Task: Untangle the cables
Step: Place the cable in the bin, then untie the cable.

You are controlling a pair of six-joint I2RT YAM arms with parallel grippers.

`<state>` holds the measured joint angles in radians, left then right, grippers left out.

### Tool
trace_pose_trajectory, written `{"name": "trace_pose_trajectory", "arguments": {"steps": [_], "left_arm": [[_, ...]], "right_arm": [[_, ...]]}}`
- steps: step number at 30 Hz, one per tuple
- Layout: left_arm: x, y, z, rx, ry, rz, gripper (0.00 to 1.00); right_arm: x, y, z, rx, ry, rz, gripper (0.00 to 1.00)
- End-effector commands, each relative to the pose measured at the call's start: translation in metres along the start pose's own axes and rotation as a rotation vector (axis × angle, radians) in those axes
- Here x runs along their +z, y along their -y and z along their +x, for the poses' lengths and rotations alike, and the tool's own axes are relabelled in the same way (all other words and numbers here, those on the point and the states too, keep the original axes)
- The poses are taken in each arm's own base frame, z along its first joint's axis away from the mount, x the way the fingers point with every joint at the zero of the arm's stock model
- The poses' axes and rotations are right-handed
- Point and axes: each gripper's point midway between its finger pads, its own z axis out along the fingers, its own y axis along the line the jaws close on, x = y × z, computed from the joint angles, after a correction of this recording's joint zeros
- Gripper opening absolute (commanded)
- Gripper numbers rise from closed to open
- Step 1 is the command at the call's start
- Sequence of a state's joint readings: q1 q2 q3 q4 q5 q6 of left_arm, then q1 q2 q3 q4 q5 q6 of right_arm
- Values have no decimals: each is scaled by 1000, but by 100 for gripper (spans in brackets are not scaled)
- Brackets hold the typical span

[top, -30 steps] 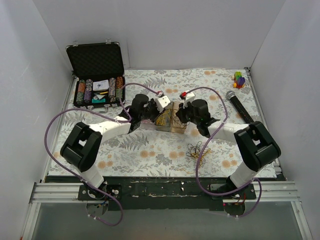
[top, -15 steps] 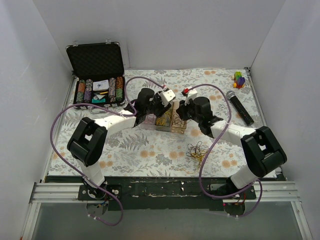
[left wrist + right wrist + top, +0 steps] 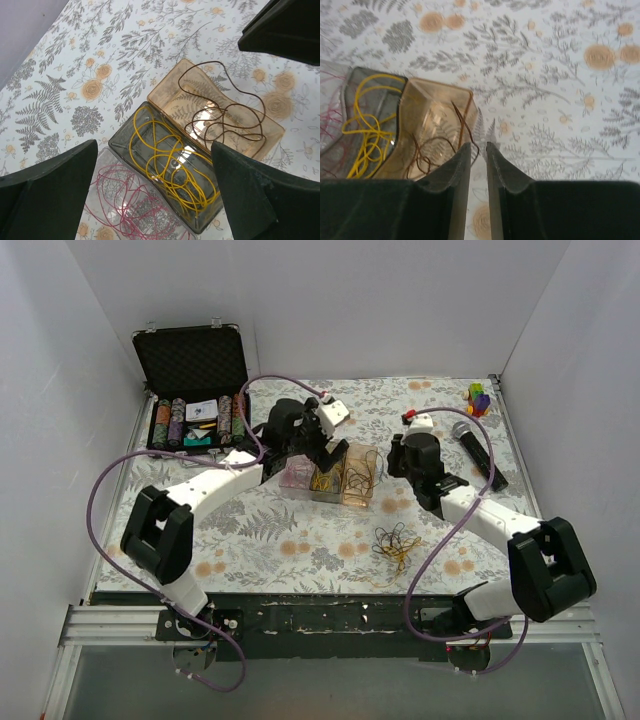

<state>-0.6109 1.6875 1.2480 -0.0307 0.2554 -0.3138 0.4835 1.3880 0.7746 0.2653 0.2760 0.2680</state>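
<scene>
In the top view, the left gripper (image 3: pixel 318 445) hangs over a row of three small trays (image 3: pixel 358 502) at mid-table. The right gripper (image 3: pixel 396 462) sits just right of them. The tangled cables (image 3: pixel 395 543) lie on the cloth nearer the robot, well apart from both grippers, so the job looks only partly done. The next pick is best made at one loose outer loop, lifted slowly while the other arm pins the knot.

The left wrist view shows its fingers (image 3: pixel 47 195) spread wide and empty. Below them a yellow strand (image 3: pixel 170 165) fills the grey tray (image 3: pixel 116 142), a brown strand (image 3: pixel 225 110) lies in the amber tray (image 3: pixel 160 87), and a pink strand (image 3: pixel 120 200) sits in the clear one (colours the top view barely resolves).

In the right wrist view, the fingers (image 3: pixel 452 170) are nearly together, with a slim empty gap. The brown strand's end curls over the amber rim just by the tips, so they should rise straight up to avoid snagging it. Only the top view shows the tangle.
</scene>
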Motion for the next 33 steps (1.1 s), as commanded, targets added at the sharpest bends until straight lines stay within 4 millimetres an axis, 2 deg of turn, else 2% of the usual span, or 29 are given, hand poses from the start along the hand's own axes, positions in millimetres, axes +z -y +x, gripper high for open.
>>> {"name": "trace_pose_trajectory", "arguments": {"steps": [1, 3, 5, 8, 10, 12, 15, 19, 22, 27, 30, 33], "left_arm": [[-44, 24, -49, 73, 109, 123, 98], [-58, 53, -52, 119, 143, 237, 98], [-69, 96, -46, 182, 147, 354, 98], [-79, 163, -21, 262, 135, 527, 98], [-75, 195, -5, 278, 132, 596, 98], [-62, 214, 9, 260, 121, 627, 98], [-33, 229, 17, 197, 104, 648, 98], [10, 229, 9, 130, 119, 605, 97], [29, 234, -1, 90, 111, 635, 94], [38, 246, -8, 7, 104, 694, 91], [38, 254, -2, 1, 90, 716, 86], [37, 261, 7, -1, 65, 756, 85]], "right_arm": [[-25, 17, 27, 65, -90, 76, 29], [-38, 21, 34, 89, -111, 80, 31], [-50, 24, 43, 120, -140, 89, 33], [-71, 33, 59, 157, -195, 129, 34], [-83, 37, 64, 178, -197, 136, 36], [-92, 41, 69, 183, -199, 142, 37], [-101, 48, 65, 184, -176, 171, 37], [-107, 52, 56, 177, -152, 185, 37], [-111, 53, 49, 180, -129, 181, 37], [-111, 53, 48, 180, -124, 165, 37], [-111, 55, 48, 175, -123, 165, 37], [-111, 56, 46, 180, -115, 157, 37]]}}
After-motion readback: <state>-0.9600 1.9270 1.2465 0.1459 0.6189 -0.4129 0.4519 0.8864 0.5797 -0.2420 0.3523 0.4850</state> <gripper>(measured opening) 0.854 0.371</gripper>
